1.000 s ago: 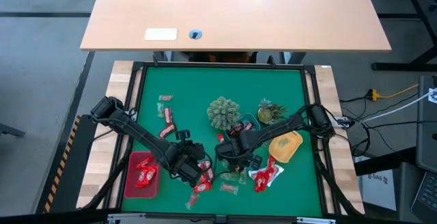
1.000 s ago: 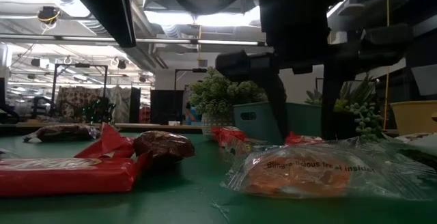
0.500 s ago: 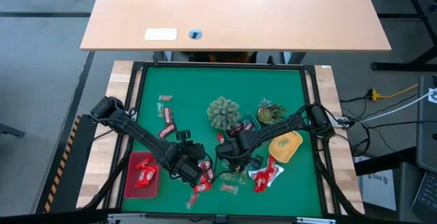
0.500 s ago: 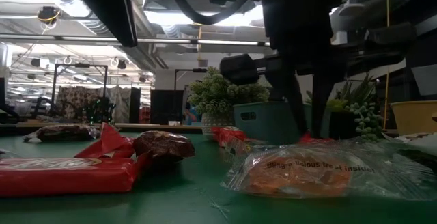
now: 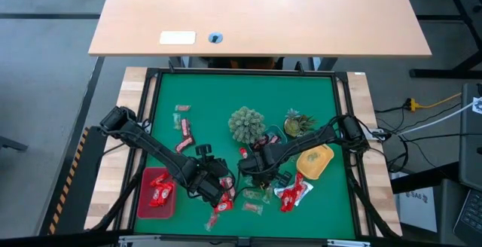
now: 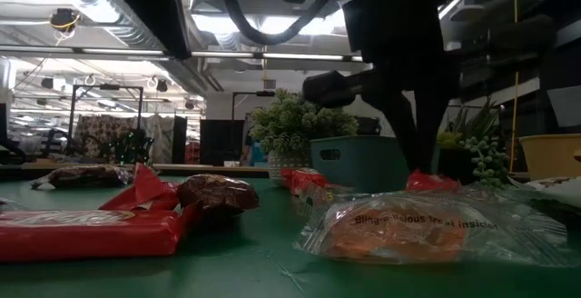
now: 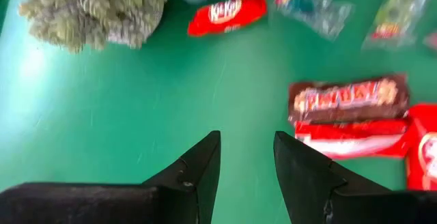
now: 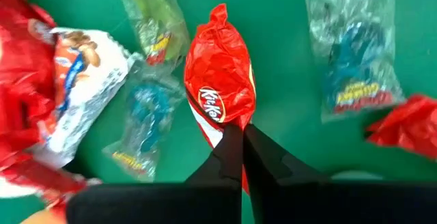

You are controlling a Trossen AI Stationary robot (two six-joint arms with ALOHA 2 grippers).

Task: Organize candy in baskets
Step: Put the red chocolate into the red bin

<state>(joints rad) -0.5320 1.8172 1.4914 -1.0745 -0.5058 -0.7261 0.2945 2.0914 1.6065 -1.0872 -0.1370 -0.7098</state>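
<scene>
1. The right gripper (image 8: 242,136) is pinched shut on the lower end of a red KitKat wrapper (image 8: 220,87), with its 2 fingertips pressed together over the foil. In the high view this gripper (image 5: 260,178) sits low over the green counter (image 5: 218,104), near the middle of its front half.
2. The left gripper (image 7: 246,157) hovers above bare green surface with its fingers partly apart and nothing between them. From above it (image 5: 220,190) is just left of the right gripper.
3. Ahead of the left gripper lie a brown bar (image 7: 348,98), a red bar (image 7: 351,138) just beside it, and a second KitKat (image 7: 227,13) near a pale spiky plant ornament (image 7: 92,9).
4. Around the pinched KitKat lie clear packets: a greenish one (image 8: 151,19), 2 with blue print (image 8: 147,118) (image 8: 355,53), and a white peanut wrapper (image 8: 78,80).
5. The red basket (image 5: 157,190) at front left holds red sweets. The yellow-orange basket (image 5: 315,161) sits at right with a red sweet (image 5: 295,192) just in front of it.
6. The pale blue basket (image 5: 273,135) stands between the 2 plant ornaments.
7. A few more sweets (image 5: 183,129) lie apart toward the left rear of the counter.
</scene>
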